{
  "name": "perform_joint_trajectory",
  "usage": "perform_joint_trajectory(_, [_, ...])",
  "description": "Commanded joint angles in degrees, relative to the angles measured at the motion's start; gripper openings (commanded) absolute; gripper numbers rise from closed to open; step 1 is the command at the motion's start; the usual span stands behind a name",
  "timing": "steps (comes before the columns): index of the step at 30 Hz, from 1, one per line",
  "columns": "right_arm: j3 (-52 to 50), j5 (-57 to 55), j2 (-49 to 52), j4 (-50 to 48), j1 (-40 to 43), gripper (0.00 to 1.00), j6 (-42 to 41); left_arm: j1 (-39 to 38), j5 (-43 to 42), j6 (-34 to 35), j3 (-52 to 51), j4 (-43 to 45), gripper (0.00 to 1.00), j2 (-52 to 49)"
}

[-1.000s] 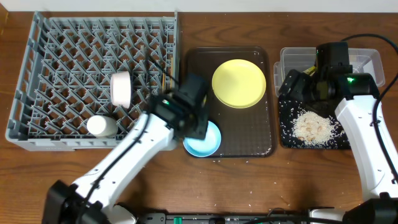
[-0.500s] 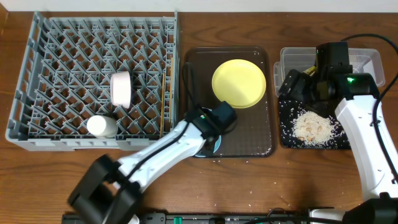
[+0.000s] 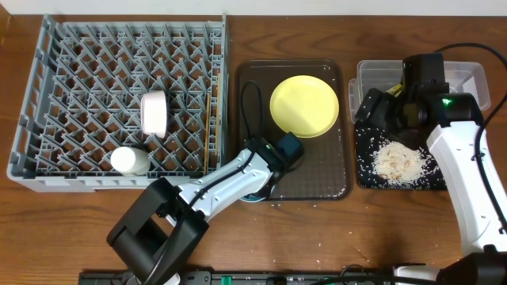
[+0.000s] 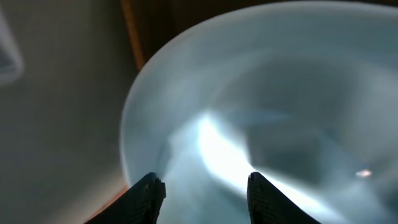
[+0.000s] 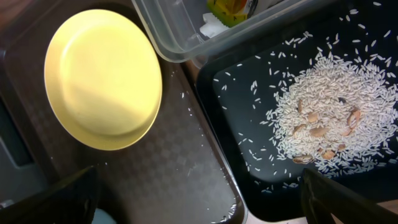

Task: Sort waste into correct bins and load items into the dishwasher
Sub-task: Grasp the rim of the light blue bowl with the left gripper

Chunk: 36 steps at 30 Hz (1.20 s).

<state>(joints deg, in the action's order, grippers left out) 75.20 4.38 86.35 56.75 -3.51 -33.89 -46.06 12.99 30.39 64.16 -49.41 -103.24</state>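
Two dishes left; the waste looks sorted.
Left of the brown serving tray [image 3: 317,168], the dish rack [image 3: 47,180] holds white bowl [image 3: 154,112], cup [image 3: 129,161] and chopsticks [image 3: 210,131]. Right of it, rice [image 3: 398,162] lies in the black tray [image 3: 363,178] and the wrapper [image 5: 233,9] in the clear tub [image 3: 475,79]. On it sits the yellow plate [image 3: 304,105]. At its edge, the light-blue bowl [image 4: 280,93] is under the half-open left gripper [image 4: 202,186]; I cannot tell if it grips. The right gripper [image 5: 199,193] gapes empty.

Dish rack [image 3: 119,47]: grey, lattice floor.
Upturned bowl [image 3: 154,112]: white.
Cup [image 3: 128,161]: white.
Chopsticks [image 3: 209,127]: brown.
Serving tray [image 3: 317,170]: dark brown, fine checked texture.
Plate [image 3: 304,105]: plain yellow.
Second bowl [image 4: 298,81]: light blue.
Shallow tray [image 5: 249,93]: black, speckled with white rice [image 5: 323,99].
Tub [image 3: 467,75]: clear.
Wrapper [image 5: 233,9]: green-yellow.
Table [image 3: 396,229]: brown wood grain.
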Motion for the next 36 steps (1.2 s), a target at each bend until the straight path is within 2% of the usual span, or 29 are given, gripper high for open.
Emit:
perform_joint_trajectory(1, [0.07, 0.17, -0.94, 0.07, 0.44, 0.99, -0.35, 0.07, -6.49, -3.58, 2.78, 3.32, 0.46, -0.15])
perform_joint_trajectory(5, [0.07, 0.17, -0.94, 0.07, 0.44, 0.99, -0.35, 0.07, -17.33, -5.86, 2.93, 12.39, 0.46, -0.24])
perform_joint_trajectory(10, [0.07, 0.17, -0.94, 0.07, 0.44, 0.99, -0.35, 0.07, -22.27, -6.23, 2.95, 17.22, 0.46, -0.26])
perform_joint_trajectory(14, [0.07, 0.17, -0.94, 0.07, 0.44, 0.99, -0.35, 0.83, -22.47, -6.58, 3.39, 15.17, 0.46, 1.44])
perform_joint_trajectory(20, [0.07, 0.17, -0.94, 0.07, 0.44, 0.99, -0.35, 4.44, -22.1, -6.58, 5.35, 8.39, 0.47, 9.75])
perform_joint_trajectory(25, [0.07, 0.17, -0.94, 0.07, 0.44, 0.99, -0.35, 7.82, -14.01, -6.6, 5.22, 4.57, 0.5, 14.38])
perform_joint_trajectory(36, [0.07, 0.17, -0.94, 0.07, 0.44, 0.99, -0.35, 8.5, -13.51, -9.22, 2.25, 9.14, 0.5, 1.27])
